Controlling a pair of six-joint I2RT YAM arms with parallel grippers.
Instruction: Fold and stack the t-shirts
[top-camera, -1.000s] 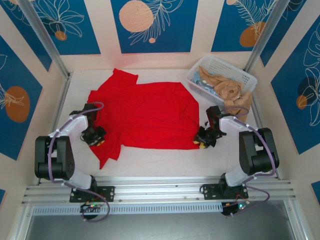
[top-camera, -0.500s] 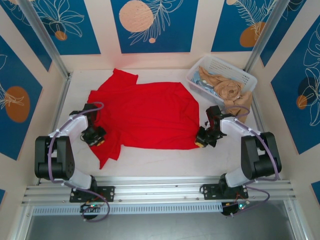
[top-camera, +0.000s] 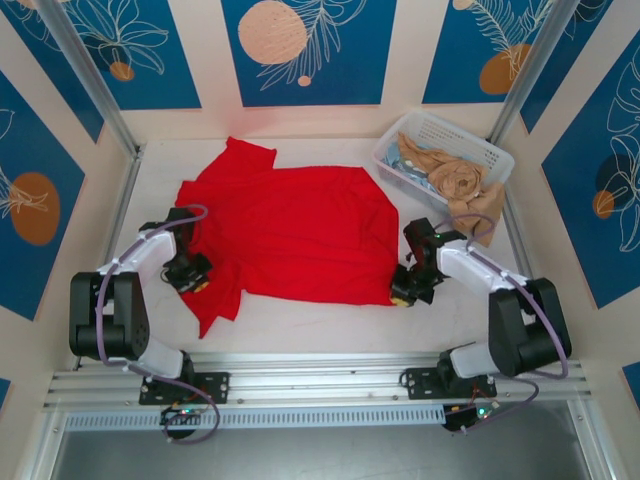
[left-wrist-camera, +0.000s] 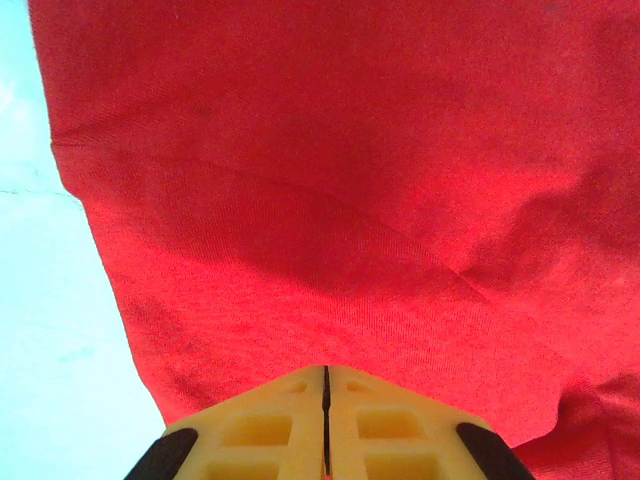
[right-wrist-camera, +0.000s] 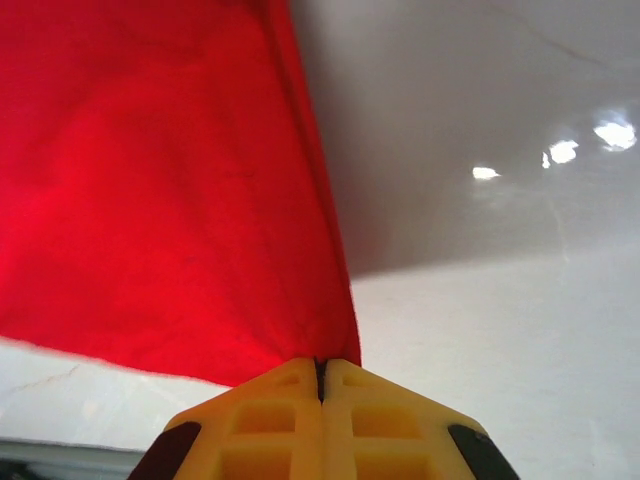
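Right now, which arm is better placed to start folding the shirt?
Probably the right. The right gripper pinches a near corner of the red t-shirt, a clean edge to carry across. The left gripper is shut on a rumpled part.

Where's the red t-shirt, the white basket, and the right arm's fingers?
red t-shirt (top-camera: 300, 230), top external view, middle of the cloth.
white basket (top-camera: 462, 138), top external view, its bare lattice wall.
right arm's fingers (right-wrist-camera: 265, 405), right wrist view, one yellow finger's top face.

t-shirt (left-wrist-camera: 330, 180) partly covered by the arms, tan cloth (top-camera: 455, 180) in basket (top-camera: 462, 134) perhaps clothing
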